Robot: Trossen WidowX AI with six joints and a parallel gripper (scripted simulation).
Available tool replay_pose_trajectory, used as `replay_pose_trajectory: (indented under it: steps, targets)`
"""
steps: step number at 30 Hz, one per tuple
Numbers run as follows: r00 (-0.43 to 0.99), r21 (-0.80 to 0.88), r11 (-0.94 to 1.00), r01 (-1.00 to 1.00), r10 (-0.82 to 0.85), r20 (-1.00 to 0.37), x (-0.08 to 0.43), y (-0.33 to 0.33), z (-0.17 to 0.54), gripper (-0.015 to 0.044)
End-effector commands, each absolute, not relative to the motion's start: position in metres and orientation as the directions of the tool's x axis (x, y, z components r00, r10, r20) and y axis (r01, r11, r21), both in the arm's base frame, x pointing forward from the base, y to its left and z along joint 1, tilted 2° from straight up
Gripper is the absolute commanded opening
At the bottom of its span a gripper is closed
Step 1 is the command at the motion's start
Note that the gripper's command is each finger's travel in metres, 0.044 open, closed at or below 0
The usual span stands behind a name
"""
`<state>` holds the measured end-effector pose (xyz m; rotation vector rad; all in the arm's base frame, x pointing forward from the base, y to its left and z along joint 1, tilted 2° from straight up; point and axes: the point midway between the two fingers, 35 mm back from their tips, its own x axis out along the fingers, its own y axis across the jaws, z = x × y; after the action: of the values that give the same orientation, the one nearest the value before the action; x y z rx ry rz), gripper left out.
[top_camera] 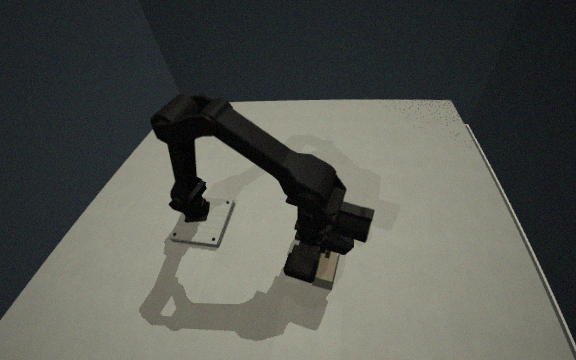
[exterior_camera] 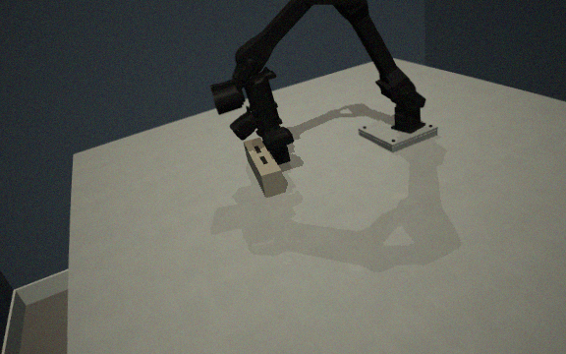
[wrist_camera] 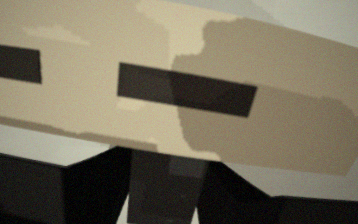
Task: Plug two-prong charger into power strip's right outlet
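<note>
The power strip is a beige block with dark openings in its top; two show in the wrist view, the right one whole, the left one cut by the frame edge. My gripper is shut on the charger, a dark grey block between the black fingers at the bottom centre of the wrist view. The charger's far end meets the strip's near long edge in that view, below the right opening. The prongs are hidden, and whether the charger touches the strip cannot be told. The arm covers part of the strip in the top and exterior views.
The arm's base plate stands on the pale table. A shallow tray shows beyond the table edge at the lower left of the exterior view. Arm shadows fall across the table and the strip.
</note>
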<state>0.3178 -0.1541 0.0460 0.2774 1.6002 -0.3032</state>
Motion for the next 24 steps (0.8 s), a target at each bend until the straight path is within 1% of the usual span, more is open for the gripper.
replay_pose_trajectory:
  steps: [1,24]
  targets:
    - [-0.024,-0.029,0.932,0.361,-0.021,-0.999,0.3244,-0.1577,0.0455,0.0000]
    - [-0.024,-0.029,0.932,0.361,-0.021,-0.999,0.3221,-0.1567,0.0457,0.0000]
